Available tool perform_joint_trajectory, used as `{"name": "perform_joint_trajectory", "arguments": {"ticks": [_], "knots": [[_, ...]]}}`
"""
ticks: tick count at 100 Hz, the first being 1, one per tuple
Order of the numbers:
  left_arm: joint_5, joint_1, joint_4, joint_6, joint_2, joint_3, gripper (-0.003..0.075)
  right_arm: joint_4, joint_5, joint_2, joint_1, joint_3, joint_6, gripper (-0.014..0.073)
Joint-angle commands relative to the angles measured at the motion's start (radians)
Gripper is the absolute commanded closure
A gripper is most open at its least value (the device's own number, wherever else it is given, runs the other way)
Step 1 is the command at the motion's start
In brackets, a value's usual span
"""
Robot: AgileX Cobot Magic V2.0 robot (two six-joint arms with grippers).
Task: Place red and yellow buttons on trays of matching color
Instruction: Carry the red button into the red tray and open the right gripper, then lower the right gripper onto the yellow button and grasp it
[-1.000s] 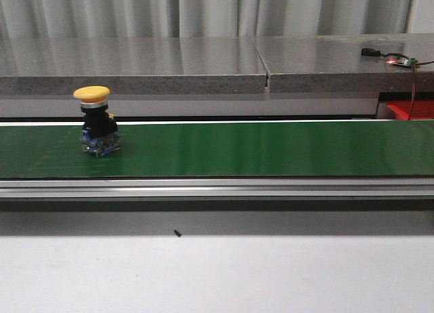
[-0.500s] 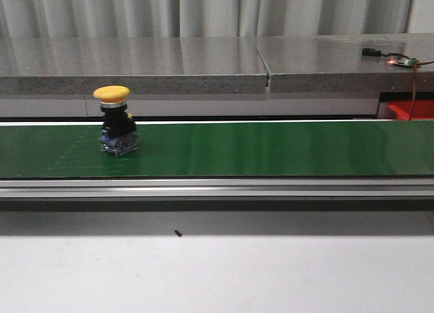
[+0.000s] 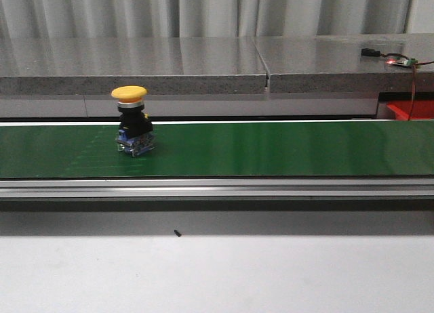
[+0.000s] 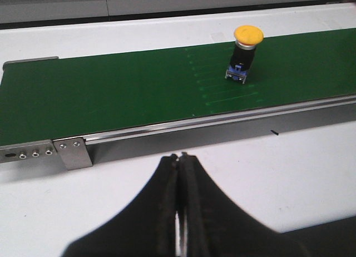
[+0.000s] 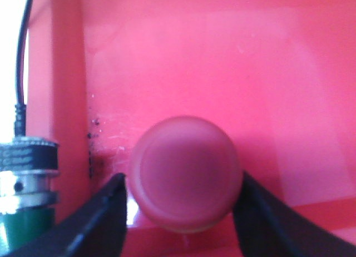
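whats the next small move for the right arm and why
Probably open the right gripper and let go. Its jaws sit on either side of the red button, which is over the red tray, the matching color. The yellow button rides the belt with the left gripper shut and away from it.

Green conveyor belt (image 3: 271, 149) running across the front view, edged below by a silver rail (image 3: 217, 187). Behind, grey stone-look slabs (image 3: 203, 64) before pale curtains (image 3: 203, 11). Small circuit board (image 3: 400, 61) with red wire at far right. Tiny dark speck (image 3: 177, 233) on white table (image 3: 217, 276).
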Motion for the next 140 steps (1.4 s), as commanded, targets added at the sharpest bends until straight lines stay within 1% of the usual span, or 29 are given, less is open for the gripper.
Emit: {"name": "perform_joint_trajectory", "arguments": {"ticks": [1, 15, 44, 62, 73, 90, 105, 121, 128, 136, 140], "knots": [[-0.064, -0.009, -0.017, 0.000, 0.009, -0.023, 0.0739, 0.009, -0.029, -0.048, -0.005, -0.024, -0.009, 0.0105], [-0.064, -0.009, -0.017, 0.000, 0.009, -0.023, 0.0739, 0.011, -0.005, -0.089, -0.005, -0.022, -0.009, 0.0140], [-0.064, -0.009, -0.017, 0.000, 0.009, -0.023, 0.0739, 0.011, 0.100, -0.202, -0.004, 0.012, -0.009, 0.0141], [-0.064, -0.009, -0.019, 0.000, 0.009, -0.023, 0.0739, 0.009, 0.082, -0.335, 0.014, 0.091, -0.010, 0.0141], [-0.064, -0.009, -0.019, 0.000, 0.009, -0.023, 0.0739, 0.006, 0.084, -0.426, 0.046, 0.129, -0.010, 0.0141], [-0.064, -0.009, -0.019, 0.000, 0.009, -0.023, 0.0739, -0.020, 0.136, -0.516, 0.144, 0.132, -0.010, 0.0141], [-0.064, -0.009, -0.019, 0.000, 0.009, -0.023, 0.0739, -0.035, 0.202, -0.538, 0.243, 0.132, -0.010, 0.0138], [-0.064, -0.009, -0.019, 0.000, 0.009, -0.023, 0.0739, -0.038, 0.251, -0.538, 0.393, 0.130, -0.114, 0.0131], [-0.064, -0.009, -0.019, 0.000, 0.009, -0.023, 0.0739, -0.038, 0.259, -0.536, 0.447, 0.130, -0.128, 0.0102], [-0.064, -0.009, -0.019, 0.000, 0.009, -0.023, 0.0739, -0.037, 0.272, -0.532, 0.516, 0.128, -0.133, 0.0031], [-0.064, -0.009, -0.019, 0.000, 0.009, -0.023, 0.0739, -0.037, 0.272, -0.531, 0.544, 0.128, -0.133, 0.0011]]}}
